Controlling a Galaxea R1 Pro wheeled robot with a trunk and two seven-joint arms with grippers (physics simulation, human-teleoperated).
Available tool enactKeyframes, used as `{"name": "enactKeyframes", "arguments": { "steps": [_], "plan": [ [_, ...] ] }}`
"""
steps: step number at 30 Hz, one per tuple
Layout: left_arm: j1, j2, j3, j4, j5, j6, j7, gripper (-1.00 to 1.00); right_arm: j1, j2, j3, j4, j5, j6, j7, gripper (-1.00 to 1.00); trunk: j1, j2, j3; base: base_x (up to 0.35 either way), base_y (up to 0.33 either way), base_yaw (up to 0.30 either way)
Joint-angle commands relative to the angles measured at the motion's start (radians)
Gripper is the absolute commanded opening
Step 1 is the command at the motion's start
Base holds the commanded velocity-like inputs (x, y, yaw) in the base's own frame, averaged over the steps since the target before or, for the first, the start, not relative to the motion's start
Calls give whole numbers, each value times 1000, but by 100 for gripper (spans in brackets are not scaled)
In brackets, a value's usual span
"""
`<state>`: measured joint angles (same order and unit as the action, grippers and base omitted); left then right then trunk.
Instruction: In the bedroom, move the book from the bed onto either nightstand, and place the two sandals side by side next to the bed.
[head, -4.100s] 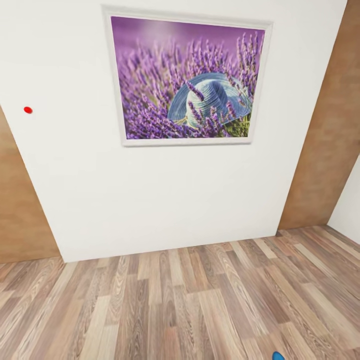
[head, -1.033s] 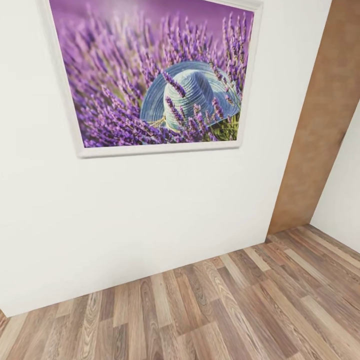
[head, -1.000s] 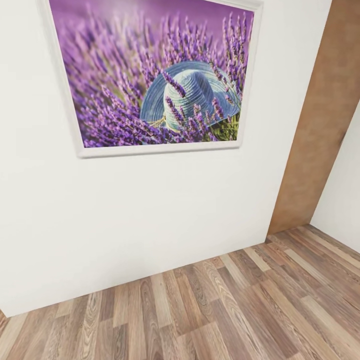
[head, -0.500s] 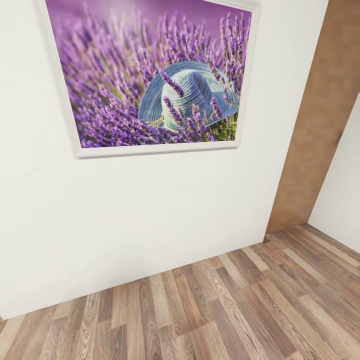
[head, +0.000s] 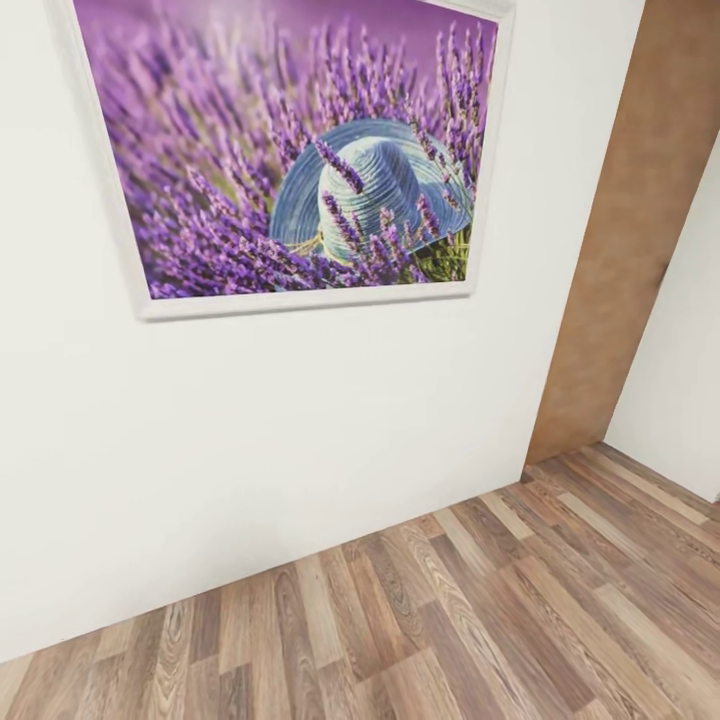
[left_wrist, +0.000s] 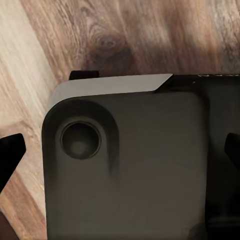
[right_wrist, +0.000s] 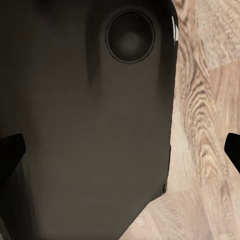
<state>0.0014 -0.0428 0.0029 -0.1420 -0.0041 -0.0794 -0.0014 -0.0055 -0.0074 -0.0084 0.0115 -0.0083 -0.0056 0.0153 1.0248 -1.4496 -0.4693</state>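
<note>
The book, the bed, the nightstand and the sandals are out of view. The head view faces a white wall (head: 300, 440) above a brown wood-plank floor (head: 480, 610). In the left wrist view my left gripper (left_wrist: 120, 150) is open, its dark fingertips (left_wrist: 10, 156) far apart at the picture's two sides, with nothing between them. Behind it lie a dark part of my own body (left_wrist: 130, 170) and the floor. My right gripper (right_wrist: 120, 150) is likewise open and empty, fingertips (right_wrist: 10, 150) spread wide over a dark body panel (right_wrist: 90, 110).
A large framed picture of purple lavender with a blue straw hat (head: 300, 160) hangs on the wall. A brown wooden panel (head: 640, 220) stands at the right, with another white wall (head: 680, 370) beyond it. Plank floor runs toward the right.
The camera has moved closer to the wall and turned a little right, so the picture looks larger and sits further left. A blue tip at the bottom edge has left the view.
</note>
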Motion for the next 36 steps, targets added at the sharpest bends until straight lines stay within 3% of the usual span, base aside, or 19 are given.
{"name": "enactKeyframes", "arguments": {
  "steps": [1, 12, 36],
  "plan": [
    [0, 0, 0, -1, 0, -2, 0, 100, -1, 0, -1, 1, -1, -1, 2, 100, 0, 0, -1, 134, 218, -4],
    [0, 0, 1, -1, 0, -2, 0, 100, -1, 0, -1, 1, -1, -1, 2, 100, 0, 0, -1, 164, 119, -1],
    [0, 0, 1, -1, 0, -2, 0, 100, -1, 0, -1, 1, -1, -1, 2, 100, 0, 0, -1, 324, 71, 0]
  ]
}}
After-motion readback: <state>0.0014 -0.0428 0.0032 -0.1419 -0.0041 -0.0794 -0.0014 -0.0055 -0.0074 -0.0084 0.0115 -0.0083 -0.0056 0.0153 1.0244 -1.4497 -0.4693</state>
